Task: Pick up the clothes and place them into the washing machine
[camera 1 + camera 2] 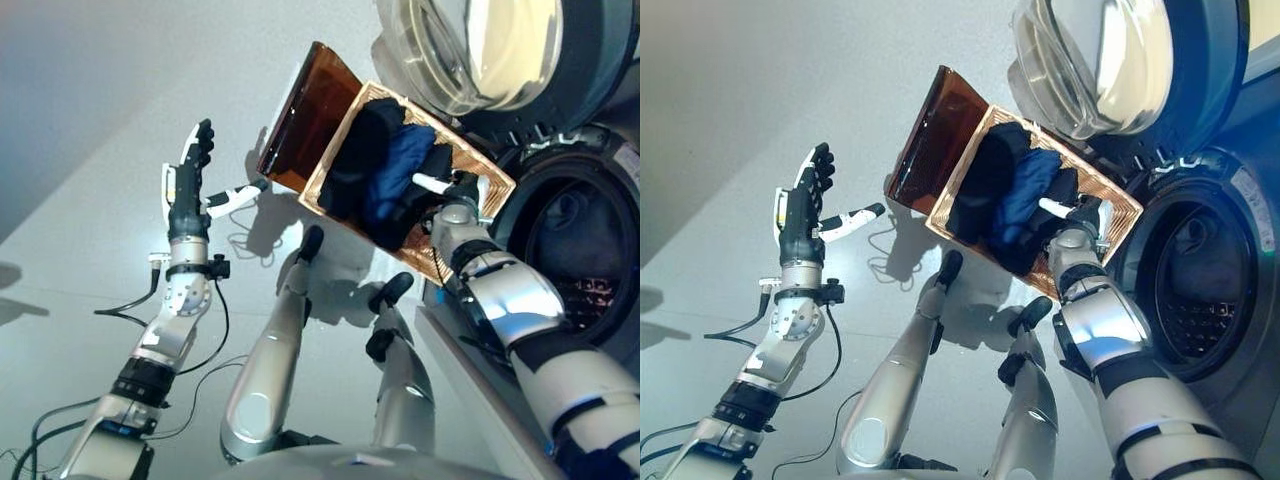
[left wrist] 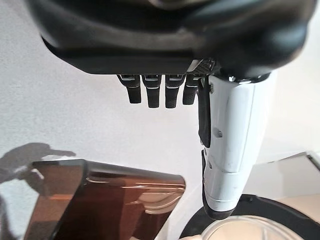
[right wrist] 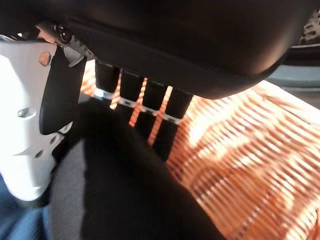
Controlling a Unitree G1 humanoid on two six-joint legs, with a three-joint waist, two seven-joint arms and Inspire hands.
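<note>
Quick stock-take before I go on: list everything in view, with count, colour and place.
Basket: one, woven orange-brown, on the floor beside the washing machine.
Basket lid: one, dark brown, open, standing off the basket's left side.
Clothes: two black garments and one blue garment, in the basket.
Washing machine: one, dark grey, door open.
Left hand: open, raised over the floor, holding nothing.
Right hand: in the basket, fingers reaching into a black garment.
</note>
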